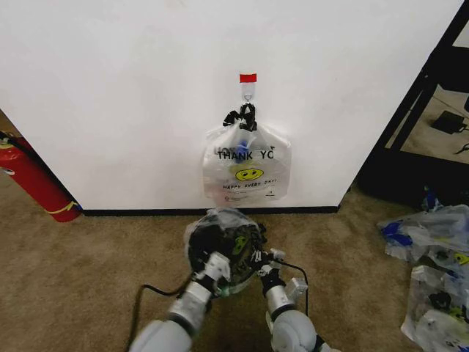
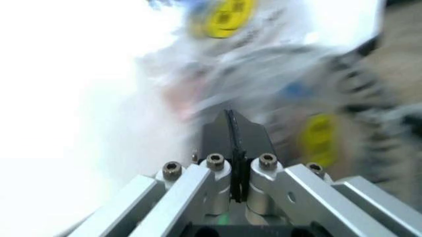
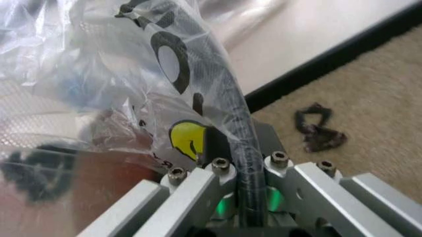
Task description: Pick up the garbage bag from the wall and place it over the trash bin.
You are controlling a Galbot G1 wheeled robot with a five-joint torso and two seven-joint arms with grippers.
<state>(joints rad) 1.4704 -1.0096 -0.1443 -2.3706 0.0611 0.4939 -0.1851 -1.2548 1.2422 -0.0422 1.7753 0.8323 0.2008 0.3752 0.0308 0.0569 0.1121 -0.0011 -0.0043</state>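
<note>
A garbage bag (image 1: 223, 229) with a yellow smiley is draped over the round black trash bin (image 1: 196, 253) on the carpet in front of me. My left gripper (image 1: 218, 265) is at the bin's near rim, its fingers (image 2: 221, 131) pressed shut with the tips in the plastic. Beside it my right gripper (image 1: 262, 270) is shut on the bag and the black rim wire (image 3: 240, 148) that runs between its fingers. Another bag of the same kind (image 1: 247, 165) hangs on the wall (image 1: 110, 88) from a hook (image 1: 248, 92) under red tape.
A red fire extinguisher (image 1: 33, 180) leans at the left by the wall. Loose bags (image 1: 432, 238) lie on the carpet at the right, near a black frame (image 1: 414, 110). A black cable (image 1: 146, 293) trails by my left arm. A black scrap (image 3: 318, 127) lies near the baseboard.
</note>
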